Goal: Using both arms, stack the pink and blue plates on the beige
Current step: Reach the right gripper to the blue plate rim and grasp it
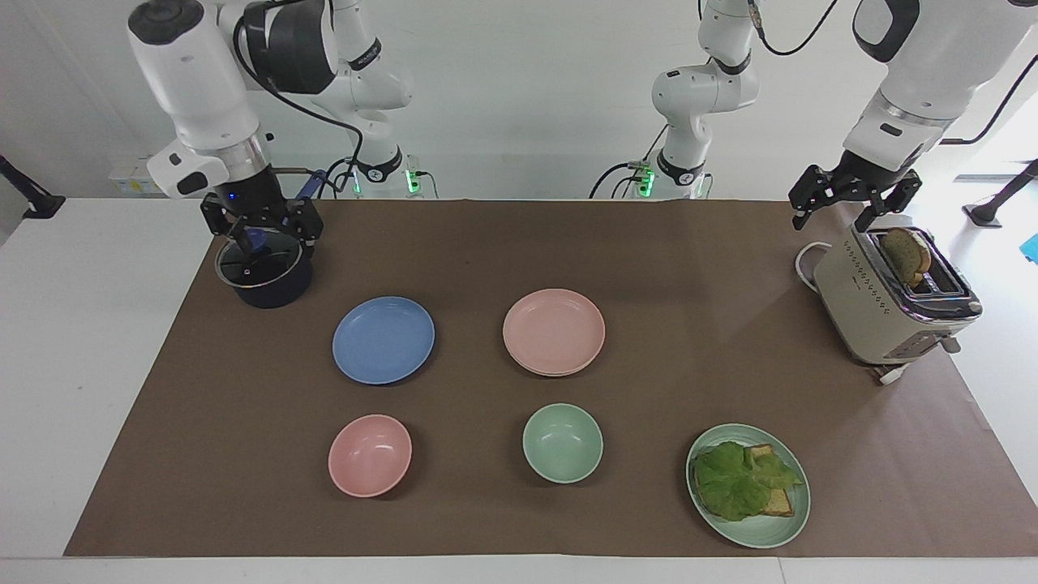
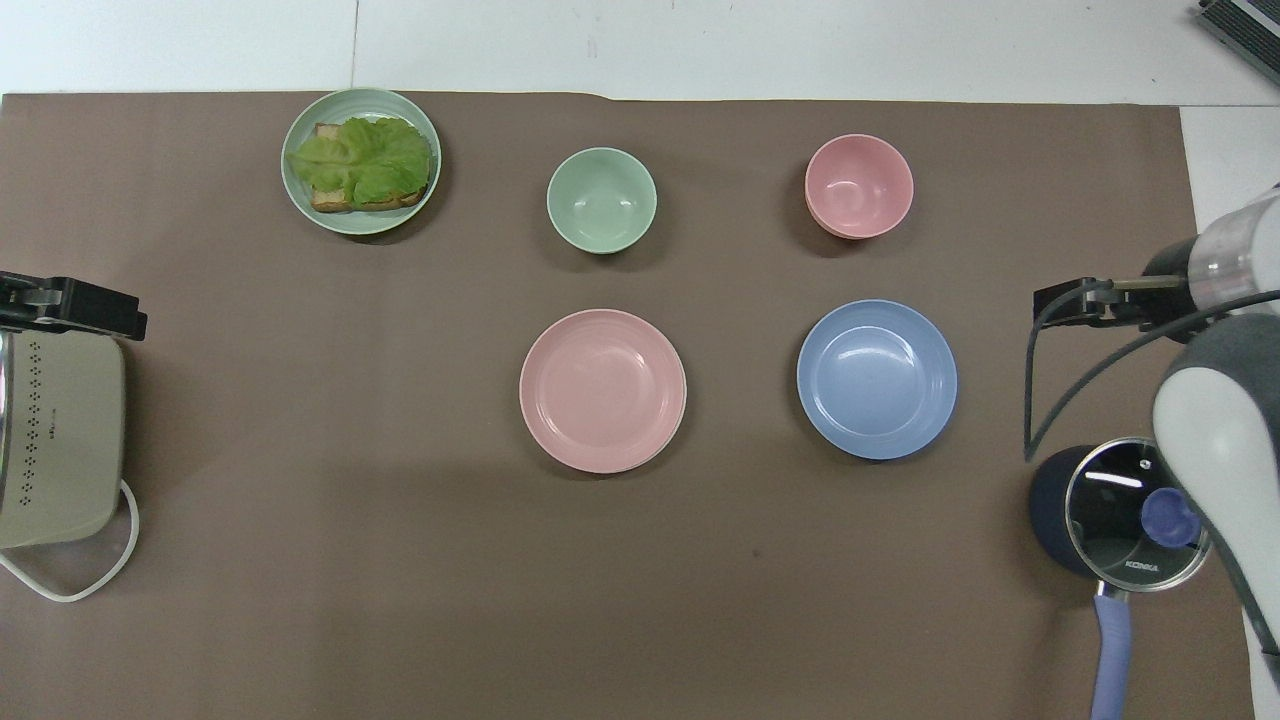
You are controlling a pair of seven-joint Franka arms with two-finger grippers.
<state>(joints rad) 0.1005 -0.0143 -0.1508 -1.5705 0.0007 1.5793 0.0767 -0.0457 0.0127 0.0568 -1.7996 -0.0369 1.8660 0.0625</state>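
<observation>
In the facing view the pink plate (image 1: 554, 332) lies at the middle of the frame on the brown mat (image 1: 697, 268), resting on a beige plate (image 1: 542, 370) of which only a thin rim peeks out at its lower edge; the blue plate (image 1: 383, 339) sits apart from it toward the frame's left, flat on the mat. At upper left the right gripper (image 1: 261, 235) hangs over the lidded dark pot (image 1: 263, 276), its fingers spread and holding nothing. At upper right the left gripper (image 1: 851, 207) is raised over the mat's corner just above the toaster (image 1: 888, 304) — fingers apart, empty. Along the bottom stand a pink bowl (image 1: 370, 455), a green bowl (image 1: 562, 443) and a green plate with lettuce and toast (image 1: 748, 484). In the overhead view the pink plate (image 2: 603, 390) is at frame centre and the blue plate (image 2: 877, 379) to its right — the beige one cannot be made out beneath. The left gripper (image 2: 75, 305) pokes in at the left edge above the toaster (image 2: 55, 440); the right gripper (image 2: 1085, 300) enters from the right edge, above the pot (image 2: 1120, 510) in the frame.
</observation>
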